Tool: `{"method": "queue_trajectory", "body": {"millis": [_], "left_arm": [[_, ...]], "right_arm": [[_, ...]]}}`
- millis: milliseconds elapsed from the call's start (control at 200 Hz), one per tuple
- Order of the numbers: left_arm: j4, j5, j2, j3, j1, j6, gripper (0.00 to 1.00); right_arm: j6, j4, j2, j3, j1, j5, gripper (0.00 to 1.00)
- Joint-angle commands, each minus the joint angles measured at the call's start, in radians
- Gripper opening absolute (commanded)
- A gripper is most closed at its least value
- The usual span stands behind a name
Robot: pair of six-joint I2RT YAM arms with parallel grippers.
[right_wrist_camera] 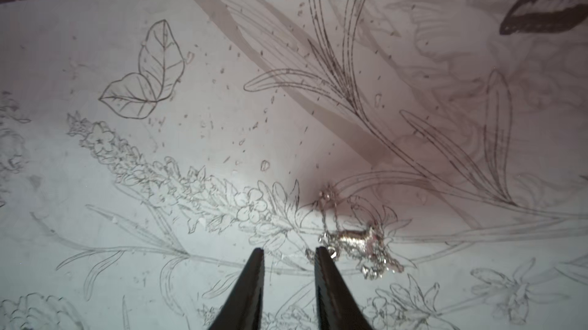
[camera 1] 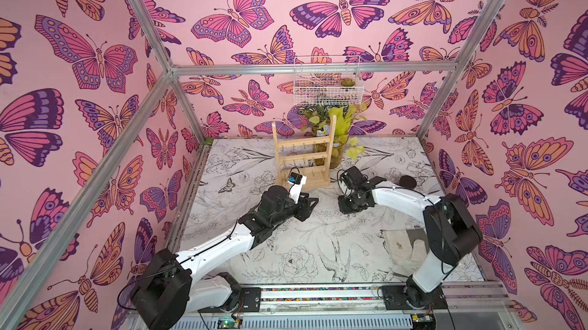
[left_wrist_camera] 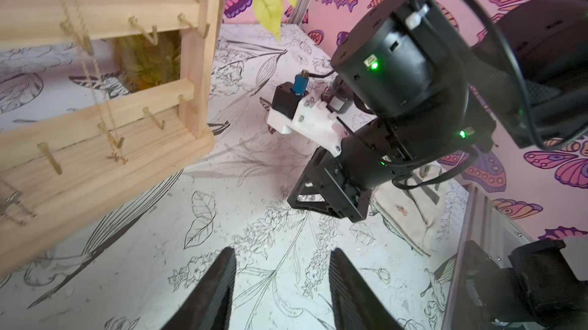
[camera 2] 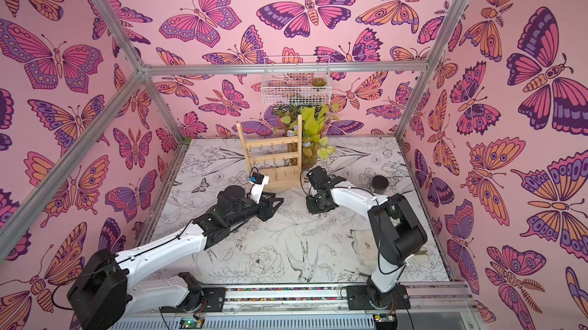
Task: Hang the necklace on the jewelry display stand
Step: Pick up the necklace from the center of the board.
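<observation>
The necklace (right_wrist_camera: 358,239) lies in a small crumpled heap on the printed tabletop, a thin shiny chain with a little pendant. My right gripper (right_wrist_camera: 289,250) points down at the table, slightly open with nothing between its fingers. The heap lies just outside one fingertip (right_wrist_camera: 321,253). In both top views the right gripper (camera 1: 345,207) (camera 2: 313,209) is in front of the jewelry display stand (camera 1: 302,156) (camera 2: 270,160), a light wooden rack with three hooked crossbars. My left gripper (left_wrist_camera: 283,258) (camera 1: 313,201) is open and empty, well above the table beside the stand's base (left_wrist_camera: 95,160).
Another rope-like chain (left_wrist_camera: 95,67) hangs from the rack's hooks. A leafy plant in a vase (camera 1: 337,140) stands right behind the rack, and a white wire basket (camera 1: 327,80) hangs on the back wall. A dark round object (camera 1: 408,182) and a beige cloth (camera 1: 404,245) lie at the right.
</observation>
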Motion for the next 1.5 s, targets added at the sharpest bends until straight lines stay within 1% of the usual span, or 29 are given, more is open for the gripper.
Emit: {"method": "queue_trajectory", "body": {"millis": [0,305,466,641,746,941,1016,1177,1317,1417,1492], "left_arm": [[-0.054,-0.013,-0.019,-0.024,0.029,-0.021,0.50],[-0.045,0.033,-0.027,-0.047,0.075,-0.027,0.50],[-0.044,0.044,-0.028,-0.053,0.086,-0.029,0.49],[-0.042,0.051,-0.028,-0.053,0.094,-0.030,0.49],[-0.039,0.054,-0.029,-0.056,0.094,-0.032,0.49],[-0.036,0.055,-0.035,-0.057,0.096,-0.032,0.49],[-0.036,0.053,-0.044,-0.060,0.097,-0.032,0.49],[-0.042,0.052,-0.057,-0.065,0.100,-0.028,0.48],[-0.045,0.051,-0.059,-0.065,0.102,-0.025,0.48],[-0.047,0.063,-0.050,-0.064,0.102,-0.025,0.48],[-0.047,0.078,-0.034,-0.058,0.102,-0.025,0.48]], "right_arm": [[-0.031,-0.007,0.046,0.058,-0.006,0.029,0.29],[-0.038,-0.051,0.111,0.102,-0.006,0.131,0.29],[-0.031,-0.075,0.120,0.098,-0.007,0.133,0.28],[-0.024,-0.076,0.118,0.076,-0.008,0.115,0.24],[-0.020,-0.071,0.110,0.059,-0.007,0.098,0.25],[-0.023,-0.075,0.139,0.050,-0.007,0.106,0.25],[-0.018,-0.075,0.138,0.042,-0.007,0.110,0.21],[-0.018,-0.084,0.130,0.022,-0.007,0.122,0.16],[-0.015,-0.082,0.130,0.019,-0.007,0.113,0.09],[-0.011,-0.080,0.110,0.030,-0.007,0.103,0.03],[-0.005,-0.076,0.081,0.040,-0.008,0.096,0.02]]}}
